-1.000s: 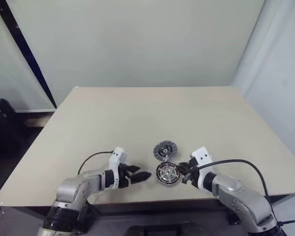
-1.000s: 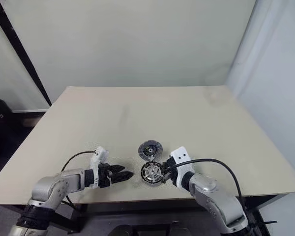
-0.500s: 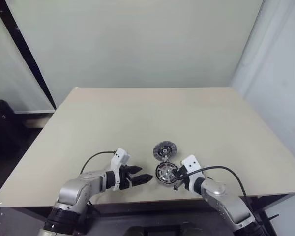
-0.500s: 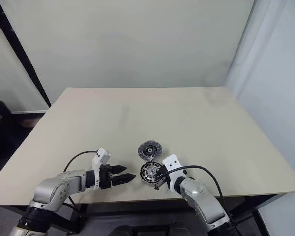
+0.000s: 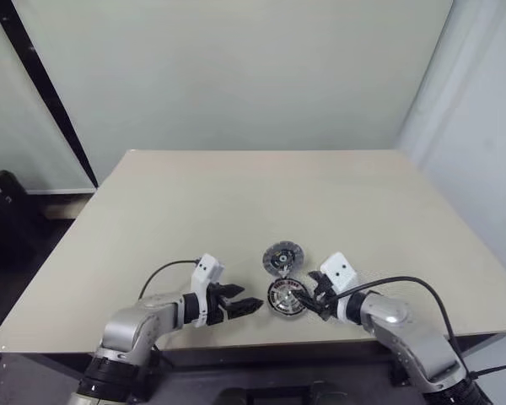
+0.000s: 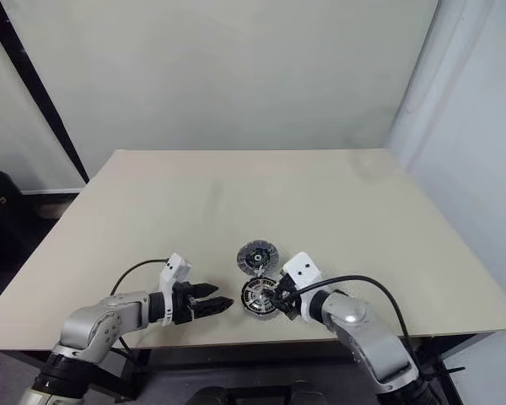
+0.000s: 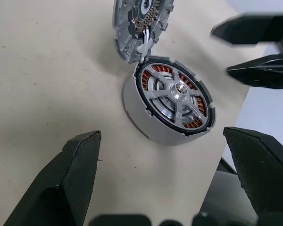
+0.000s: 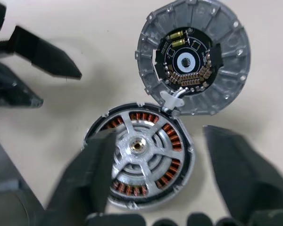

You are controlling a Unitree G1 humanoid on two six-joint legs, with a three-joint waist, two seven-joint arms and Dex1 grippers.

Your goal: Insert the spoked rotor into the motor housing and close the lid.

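Observation:
The motor housing (image 5: 287, 298) sits near the table's front edge, copper windings showing in its ring (image 8: 172, 136). Inside it lies the spoked rotor (image 8: 137, 145), silver spokes running to a central hub. The lid (image 5: 278, 257) lies just behind the housing, inner side up, joined to it by short white wires (image 8: 172, 100). To the left of the housing my left gripper (image 5: 251, 305) is open and holds nothing. On the other side my right gripper (image 5: 310, 295) is open close to the rim, one finger reaching over the housing, the other standing off to its right.
The beige table (image 5: 236, 202) stretches far behind the parts. Its front edge (image 5: 261, 344) runs just below both grippers. A black cable (image 5: 413, 283) loops from the right wrist, another (image 5: 156, 272) from the left.
The right gripper was already open. Its arm swung in along the front edge and came back to the housing's right side. The left arm has kept still.

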